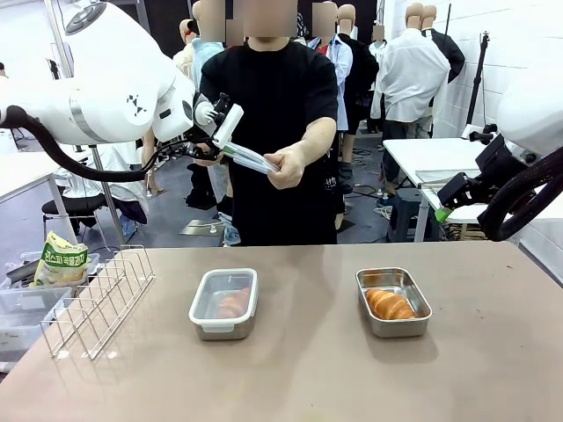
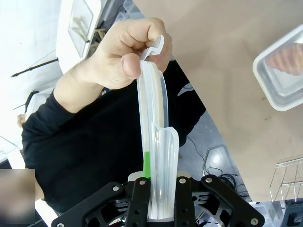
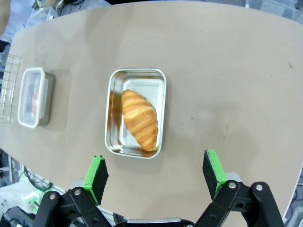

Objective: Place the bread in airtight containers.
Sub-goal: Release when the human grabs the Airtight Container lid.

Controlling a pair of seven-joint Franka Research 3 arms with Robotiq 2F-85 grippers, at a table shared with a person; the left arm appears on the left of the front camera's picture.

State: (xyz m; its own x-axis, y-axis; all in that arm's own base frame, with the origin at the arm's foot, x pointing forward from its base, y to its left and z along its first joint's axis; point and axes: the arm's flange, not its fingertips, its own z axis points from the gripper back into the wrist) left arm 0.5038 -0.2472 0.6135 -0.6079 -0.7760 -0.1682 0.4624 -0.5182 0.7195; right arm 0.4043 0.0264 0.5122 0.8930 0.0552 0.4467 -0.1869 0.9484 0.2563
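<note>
Two steel containers stand on the table. The left container [image 1: 224, 303] wears its translucent lid, with a croissant dimly visible inside. The right container [image 1: 393, 301] is uncovered and holds a golden croissant [image 3: 139, 118]. High above the table's far edge, my left gripper [image 1: 227, 132] is shut on one end of a translucent lid [image 2: 156, 142], and the person's hand [image 2: 120, 59] pinches the other end. My right gripper [image 3: 156, 172] stands open above the uncovered container [image 3: 136, 112], with nothing between its green pads.
A wire rack [image 1: 97, 299] stands at the table's left side, with a snack bag [image 1: 60, 260] and clear bins beyond the edge. The person stands at the far side, centre. Bare tabletop lies between and in front of the containers.
</note>
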